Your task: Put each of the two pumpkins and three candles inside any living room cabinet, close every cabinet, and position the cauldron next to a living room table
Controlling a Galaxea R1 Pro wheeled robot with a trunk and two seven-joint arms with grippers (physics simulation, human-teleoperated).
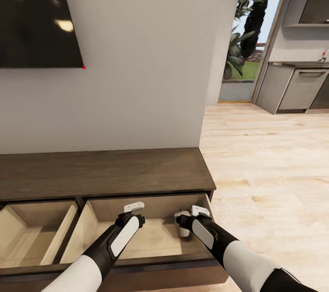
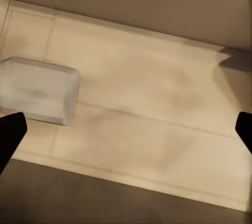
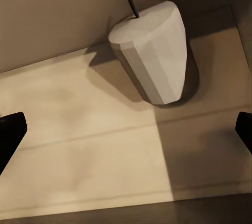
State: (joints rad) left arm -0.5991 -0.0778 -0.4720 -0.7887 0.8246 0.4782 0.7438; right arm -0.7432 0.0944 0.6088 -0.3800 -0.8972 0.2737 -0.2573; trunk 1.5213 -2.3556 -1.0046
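The dark-brown cabinet (image 1: 105,169) stands against the wall with two drawers pulled out. Both arms reach down into the right drawer (image 1: 155,239). A pale stubby candle (image 1: 183,228) stands on that drawer's floor just beside my right gripper (image 1: 199,211). In the right wrist view the candle (image 3: 152,51) stands upright near the drawer's wall, wick showing, beyond the open gripper (image 3: 126,135). My left gripper (image 1: 134,208) is open too; the left wrist view has a pale candle (image 2: 39,90) off to one side of the gripper (image 2: 126,135), untouched. Pumpkins, cauldron and table are out of view.
The left drawer (image 1: 32,232) is open, its visible part bare. A dark TV screen (image 1: 36,13) hangs on the wall above the cabinet. Light wood floor (image 1: 265,169) stretches to the right toward grey kitchen cupboards (image 1: 297,89) and a doorway with plants (image 1: 242,45).
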